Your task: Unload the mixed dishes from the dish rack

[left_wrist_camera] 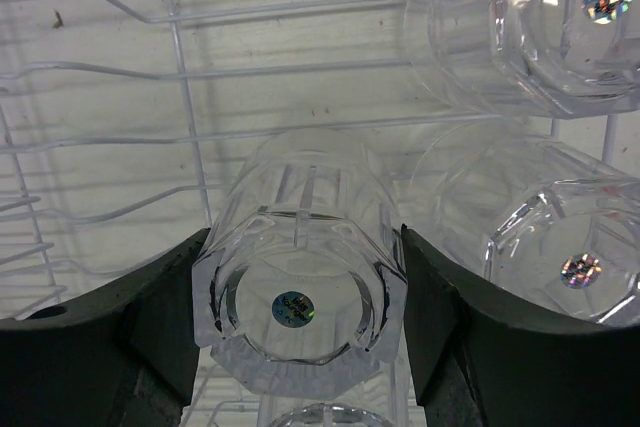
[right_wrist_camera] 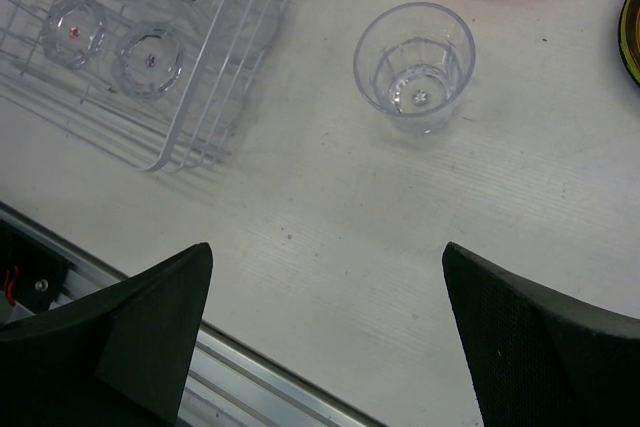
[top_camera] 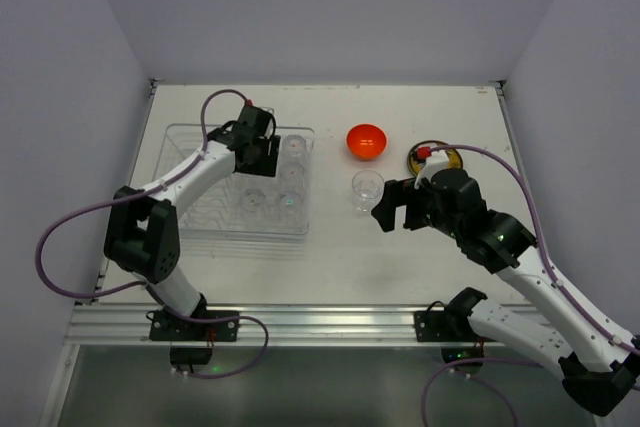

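The left gripper (left_wrist_camera: 302, 247) is down inside the dish rack (top_camera: 190, 229), in its far part and right of its middle. Its two fingers lie against both sides of an upturned glass (left_wrist_camera: 290, 312), so it looks clamped on it, though I cannot judge how firmly. The neighbour glasses (left_wrist_camera: 545, 237), also upturned, stand just beside it, toward the right wall of the rack. I think the main danger is here: the glass is smooth and faceted, so with a weak grip it may slip or turn between the fingers during the lift and fall back onto the wires. A lift that is not straight up may also push the right finger or the glass into the neighbours. The right gripper (right_wrist_camera: 325, 337), its fingers wide apart and holding nothing, hovers over the table (top_camera: 400, 257) to the right of the rack, near an upright glass (right_wrist_camera: 414, 65) that is outside the rack. The orange bowl (top_camera: 367, 141) lies just beyond that glass. A glass set down too near could strike these.
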Robot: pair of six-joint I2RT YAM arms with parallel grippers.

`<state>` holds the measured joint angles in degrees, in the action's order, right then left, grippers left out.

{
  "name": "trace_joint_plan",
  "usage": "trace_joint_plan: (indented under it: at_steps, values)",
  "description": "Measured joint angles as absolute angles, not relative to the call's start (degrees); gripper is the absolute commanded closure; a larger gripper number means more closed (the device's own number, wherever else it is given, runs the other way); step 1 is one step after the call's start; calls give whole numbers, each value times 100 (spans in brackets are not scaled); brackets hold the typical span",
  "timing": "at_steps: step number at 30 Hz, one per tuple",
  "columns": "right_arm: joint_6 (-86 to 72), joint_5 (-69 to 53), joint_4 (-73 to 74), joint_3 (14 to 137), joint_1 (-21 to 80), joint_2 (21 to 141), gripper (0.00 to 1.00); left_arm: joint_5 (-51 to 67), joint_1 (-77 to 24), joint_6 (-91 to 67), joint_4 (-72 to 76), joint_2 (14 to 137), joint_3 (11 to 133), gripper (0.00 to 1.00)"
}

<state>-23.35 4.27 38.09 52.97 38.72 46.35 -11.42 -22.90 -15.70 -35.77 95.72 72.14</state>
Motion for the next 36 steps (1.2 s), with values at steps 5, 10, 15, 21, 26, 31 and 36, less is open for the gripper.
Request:
trace_joint_plan:
  at_steps: [5, 10, 15, 21, 26, 31, 36]
  values:
    - [-2377, 344, 3671, 5175, 3872, 4560, 1, -1199, -2290, -1590, -3653, 9120, 7494, 100]
    - [-2486, 154, 3260, 4810, 3872, 4202, 1, -1127, -2290, -1592, -3651, 8099, 7655, 100]
    - [-2735, -663, 2132, 4195, 3872, 3505, 1, -119, -2279, -1855, -3328, 6735, 7459, 100]
    - [-3256, -1968, 375, 3544, 3872, 3000, 1, 2150, -2318, -3177, -1496, 4847, 5918, 100]
    - [-3531, -2899, -443, 3708, 3872, 3413, 1, 3124, -2331, -4659, 102, 4324, 4925, 100]
    - [-4016, -3594, -1170, 3857, 3874, 3966, 9, 3277, -2460, -5883, 1041, 4012, 4014, 100]
    - [-4563, -4156, -1986, 3859, 3874, 4429, 13, 3140, -2849, -6615, 1649, 3854, 3564, 100]
